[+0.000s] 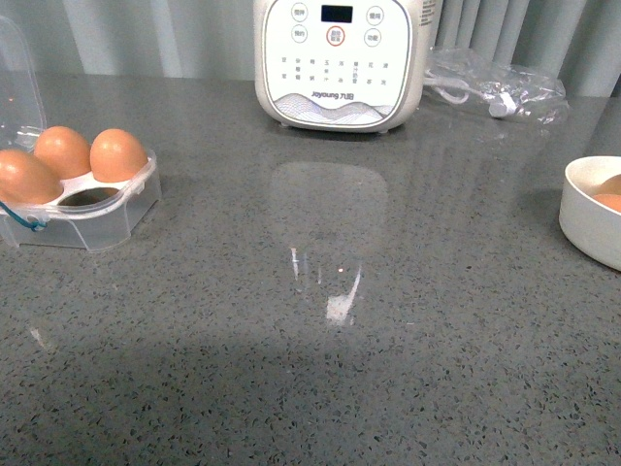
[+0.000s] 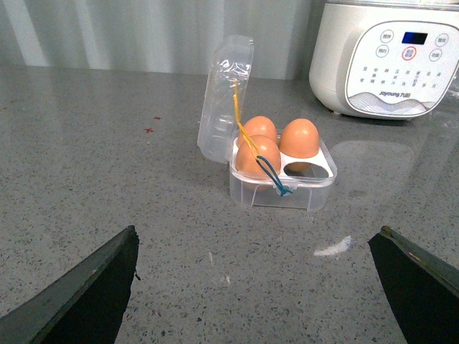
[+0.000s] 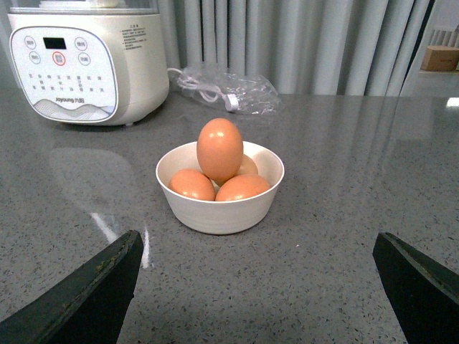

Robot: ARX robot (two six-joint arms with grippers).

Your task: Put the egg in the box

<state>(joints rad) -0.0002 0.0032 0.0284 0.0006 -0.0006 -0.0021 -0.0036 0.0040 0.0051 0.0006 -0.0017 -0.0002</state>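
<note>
The box (image 2: pixel 272 197) stands open, three cells filled.
Your left gripper (image 2: pixel 258 233) and right gripper (image 3: pixel 258 235) stand spread wide, empty; the egg (image 3: pixel 220 149) sits topmost in the white bowl (image 3: pixel 222 211).

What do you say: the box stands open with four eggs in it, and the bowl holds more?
Not four: the left wrist view shows three eggs in the box and one cell empty. It stands open, and the bowl holds more.

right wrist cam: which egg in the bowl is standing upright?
The top egg, standing on end and rising above the rim of the white bowl. The other eggs lie low inside, beneath it.
</note>
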